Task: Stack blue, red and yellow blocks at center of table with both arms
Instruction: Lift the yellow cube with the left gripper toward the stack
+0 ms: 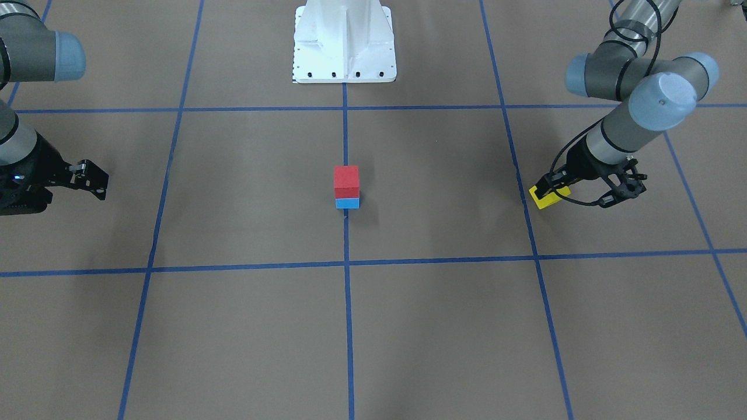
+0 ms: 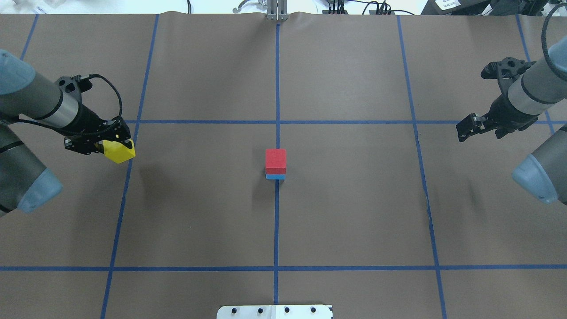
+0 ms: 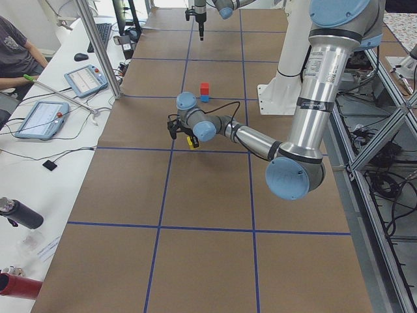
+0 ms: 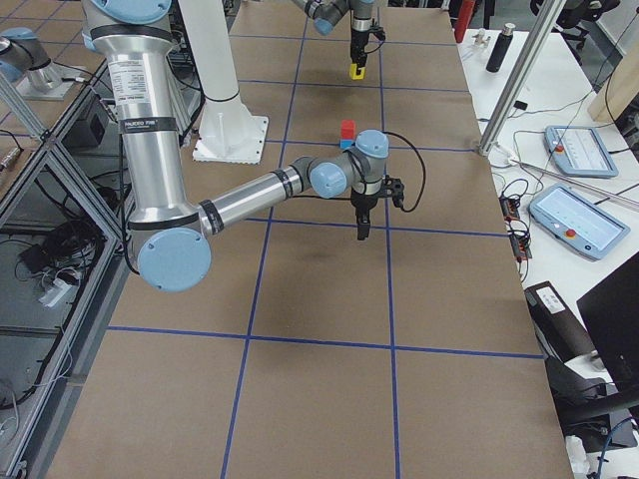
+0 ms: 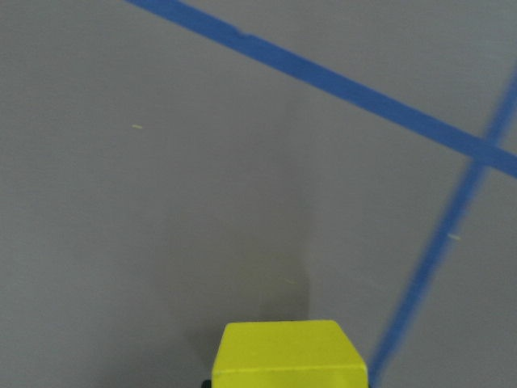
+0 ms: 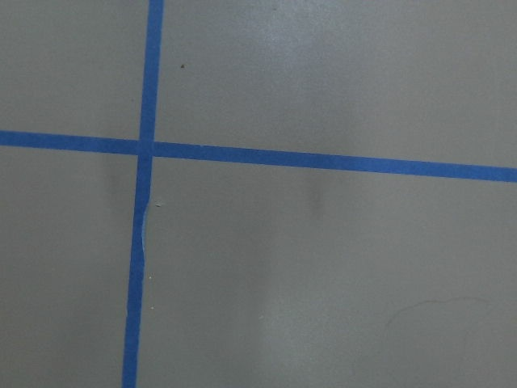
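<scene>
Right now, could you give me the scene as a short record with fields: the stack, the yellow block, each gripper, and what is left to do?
stack: red block on top of blue block, at the centre of the table
yellow block: yellow block is far from the stack, on the robot's left side
left gripper: left gripper is shut on the yellow block
right gripper: right gripper holds nothing; open or shut unclear
left to do: yellow block not yet on the red block

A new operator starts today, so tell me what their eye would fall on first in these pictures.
The red block sits on the blue block at mid-table, on the central blue tape line. Far out on the robot's left side, the left gripper holds the yellow block. The right gripper holds nothing.
</scene>
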You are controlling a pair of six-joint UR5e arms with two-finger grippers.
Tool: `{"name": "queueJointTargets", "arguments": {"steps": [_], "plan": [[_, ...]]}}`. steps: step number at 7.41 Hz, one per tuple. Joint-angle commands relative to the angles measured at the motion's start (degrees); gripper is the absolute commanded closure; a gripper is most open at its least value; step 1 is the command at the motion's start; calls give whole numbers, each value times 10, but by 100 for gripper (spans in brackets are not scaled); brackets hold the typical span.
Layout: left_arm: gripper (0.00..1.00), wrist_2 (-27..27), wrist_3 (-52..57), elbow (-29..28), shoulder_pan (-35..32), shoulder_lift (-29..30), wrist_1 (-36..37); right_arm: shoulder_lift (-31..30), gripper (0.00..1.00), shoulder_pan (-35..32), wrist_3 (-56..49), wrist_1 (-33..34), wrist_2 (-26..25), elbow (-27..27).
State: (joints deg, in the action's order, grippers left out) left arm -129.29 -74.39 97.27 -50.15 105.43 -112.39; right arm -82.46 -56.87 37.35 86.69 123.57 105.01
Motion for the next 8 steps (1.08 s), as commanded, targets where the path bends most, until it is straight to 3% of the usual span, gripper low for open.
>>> {"name": "queueJointTargets", "arguments": {"steps": [1,2,3,6,8], "plan": [[100,2,17,-1,26,125,67,-1,0,0,0,0,-1,-1],[100,38,71,4,42,207,199,-1,0,0,0,-10,-1,-3],[100,106,78,5,82,258,261,-2,0,-1,0,-14,0,-2],[100,178,45,-27,160,359,321,-5,0,-1,-1,-14,0,-6],[100,183,43,-105,162,430,343,-9,0,-2,-10,-15,0,-9]]}}
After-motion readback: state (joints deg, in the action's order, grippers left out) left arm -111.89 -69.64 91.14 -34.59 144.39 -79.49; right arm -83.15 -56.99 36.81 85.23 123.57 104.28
